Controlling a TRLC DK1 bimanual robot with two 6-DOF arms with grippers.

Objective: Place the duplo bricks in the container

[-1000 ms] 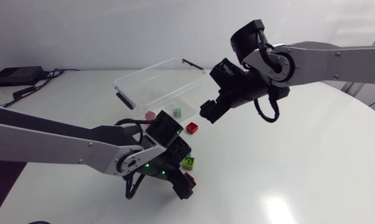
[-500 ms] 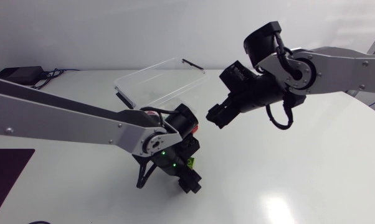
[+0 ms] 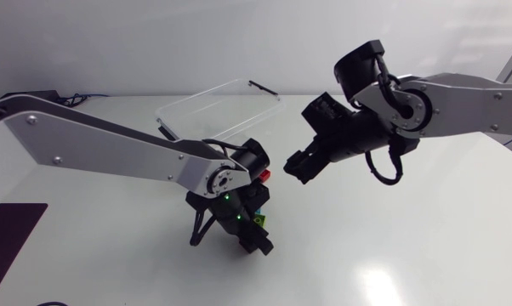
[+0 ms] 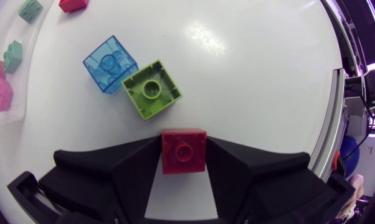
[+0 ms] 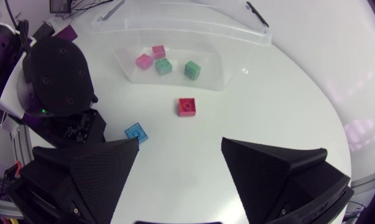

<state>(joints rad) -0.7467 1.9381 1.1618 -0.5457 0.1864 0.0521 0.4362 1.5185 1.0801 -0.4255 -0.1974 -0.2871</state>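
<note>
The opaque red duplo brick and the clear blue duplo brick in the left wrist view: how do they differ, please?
The opaque red duplo brick is solid-coloured; the clear blue duplo brick is see-through. The red one sits gripped between the left gripper's fingers; the blue one lies free ahead, beside a lime green brick. Both are square, upside down, hollow side up.

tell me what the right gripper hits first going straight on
Probably the loose red brick, centred ahead of the open right gripper; it may touch bare table first, depth is unclear.
</note>
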